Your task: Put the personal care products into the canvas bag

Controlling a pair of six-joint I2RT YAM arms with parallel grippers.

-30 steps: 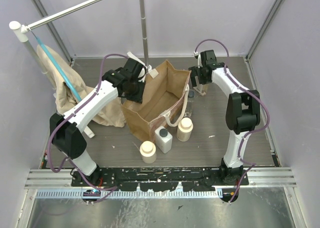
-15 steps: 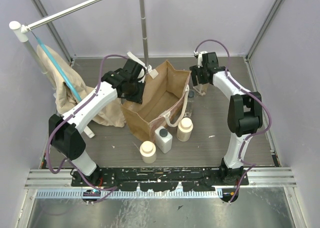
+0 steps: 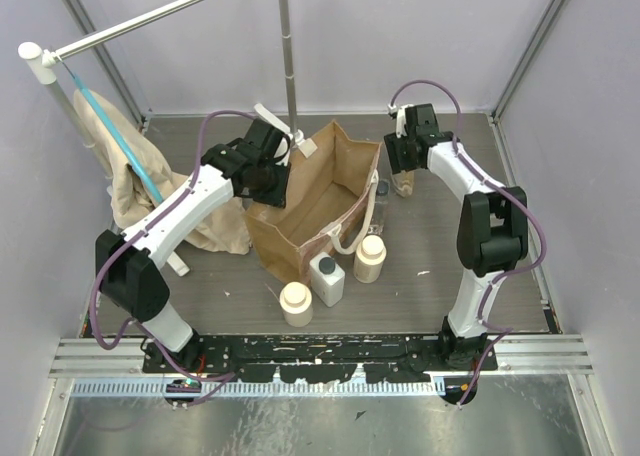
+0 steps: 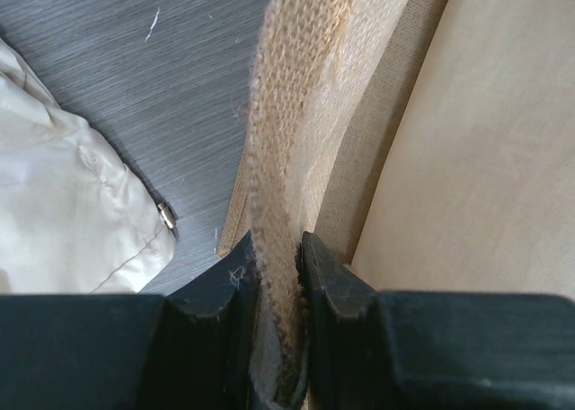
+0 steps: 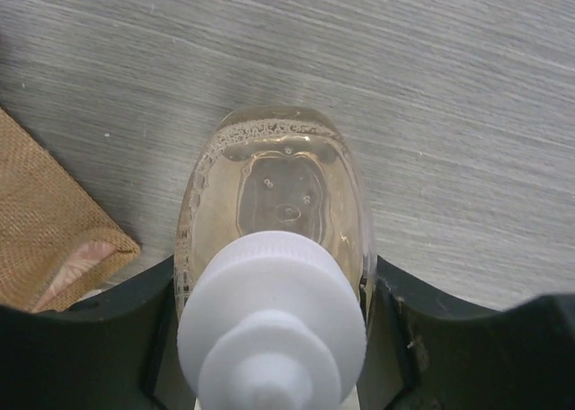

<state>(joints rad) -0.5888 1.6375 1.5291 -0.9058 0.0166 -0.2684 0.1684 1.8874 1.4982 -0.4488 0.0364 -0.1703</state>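
The canvas bag (image 3: 320,191) stands open mid-table. My left gripper (image 3: 268,176) is at its left rim, shut on the bag's woven cream edge (image 4: 287,113); in the left wrist view the left gripper (image 4: 278,275) pinches that edge, with the bag's inside (image 4: 485,158) to the right. My right gripper (image 3: 403,171) is behind the bag's right side. In the right wrist view the right gripper (image 5: 274,280) has both fingers against the sides of an upright beige white-capped bottle (image 5: 278,194). Two cream round bottles (image 3: 296,302) (image 3: 370,259) and a white square dark-capped one (image 3: 326,279) stand in front of the bag.
A beige cloth with a blue strap (image 3: 130,176) hangs from a rack at the left, its folds reaching the table beside the bag (image 4: 63,203). A metal pole (image 3: 290,56) rises behind the bag. A corner of the bag (image 5: 45,221) lies left of the held bottle.
The right gripper has moved slightly down and right onto the beige bottle, and its jaws have closed in on it. The left arm and the bag have not moved.
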